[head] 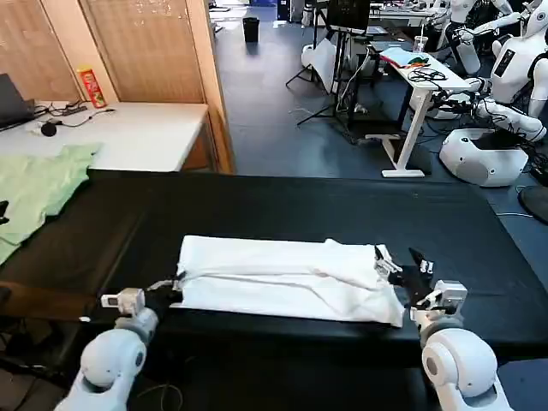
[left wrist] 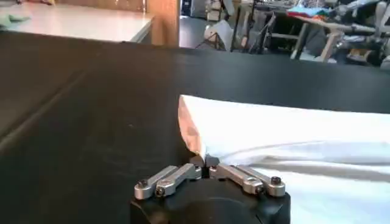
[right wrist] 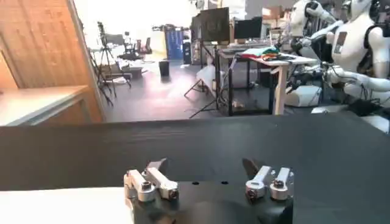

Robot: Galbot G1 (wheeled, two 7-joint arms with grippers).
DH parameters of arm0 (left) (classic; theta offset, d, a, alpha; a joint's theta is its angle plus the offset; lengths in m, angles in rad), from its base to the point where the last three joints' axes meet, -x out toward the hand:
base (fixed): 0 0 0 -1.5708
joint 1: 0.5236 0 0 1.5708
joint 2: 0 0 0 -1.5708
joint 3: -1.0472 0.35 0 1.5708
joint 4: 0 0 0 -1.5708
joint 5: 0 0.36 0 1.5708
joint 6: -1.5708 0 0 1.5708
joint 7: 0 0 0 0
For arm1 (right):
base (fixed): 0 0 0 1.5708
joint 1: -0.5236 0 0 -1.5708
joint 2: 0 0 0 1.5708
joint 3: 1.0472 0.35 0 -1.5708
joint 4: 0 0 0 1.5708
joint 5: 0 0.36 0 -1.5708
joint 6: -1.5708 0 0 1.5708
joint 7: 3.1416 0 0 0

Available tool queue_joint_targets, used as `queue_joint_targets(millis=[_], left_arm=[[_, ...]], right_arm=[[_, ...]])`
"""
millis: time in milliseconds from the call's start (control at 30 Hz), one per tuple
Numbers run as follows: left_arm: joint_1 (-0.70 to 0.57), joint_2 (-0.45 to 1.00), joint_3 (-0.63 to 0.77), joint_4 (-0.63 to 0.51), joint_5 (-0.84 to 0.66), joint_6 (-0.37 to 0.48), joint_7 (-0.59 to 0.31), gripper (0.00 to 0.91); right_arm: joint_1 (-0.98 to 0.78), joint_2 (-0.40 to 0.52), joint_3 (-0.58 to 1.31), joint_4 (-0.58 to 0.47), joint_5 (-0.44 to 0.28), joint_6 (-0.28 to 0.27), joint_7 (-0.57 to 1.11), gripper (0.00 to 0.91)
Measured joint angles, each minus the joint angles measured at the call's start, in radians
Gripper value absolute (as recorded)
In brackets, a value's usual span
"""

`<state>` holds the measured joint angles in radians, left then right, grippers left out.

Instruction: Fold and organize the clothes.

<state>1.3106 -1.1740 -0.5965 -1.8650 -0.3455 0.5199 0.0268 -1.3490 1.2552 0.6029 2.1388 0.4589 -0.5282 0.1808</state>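
A black table (head: 282, 201) is spanning the foreground of a lab, with a white desk (head: 128, 133) far left and a green garment (head: 34, 188) lying at the table's left edge. The T-shirt (head: 287, 278) is lying folded into a long band near the front edge. The left gripper (head: 168, 289) is pinching its left end, jaws pressed together on the fabric. The right gripper (head: 402, 267) is hovering at the shirt's right end, jaws spread.
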Motion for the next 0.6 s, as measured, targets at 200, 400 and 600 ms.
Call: queue_joint_targets(millis=[200,400,600], left_arm=[[0.012,0.145,-0.074,0.044,0.071,-0.085,0.017,0.0],[0.027,0.279,-0.148,0.061,0.09,-0.087,0.004,0.0],[0.042,0.261,-0.136,-0.015,0.026,-0.045,-0.035,0.0]], right_arm=[[-0.007,0.016,-0.009,0.003,-0.011,0.0,0.0,0.878],[-0.015,0.028,-0.017,0.011,-0.022,0.0,0.0,0.878],[-0.039,0.036,-0.008,0.024,-0.031,0.005,-0.004,0.878]])
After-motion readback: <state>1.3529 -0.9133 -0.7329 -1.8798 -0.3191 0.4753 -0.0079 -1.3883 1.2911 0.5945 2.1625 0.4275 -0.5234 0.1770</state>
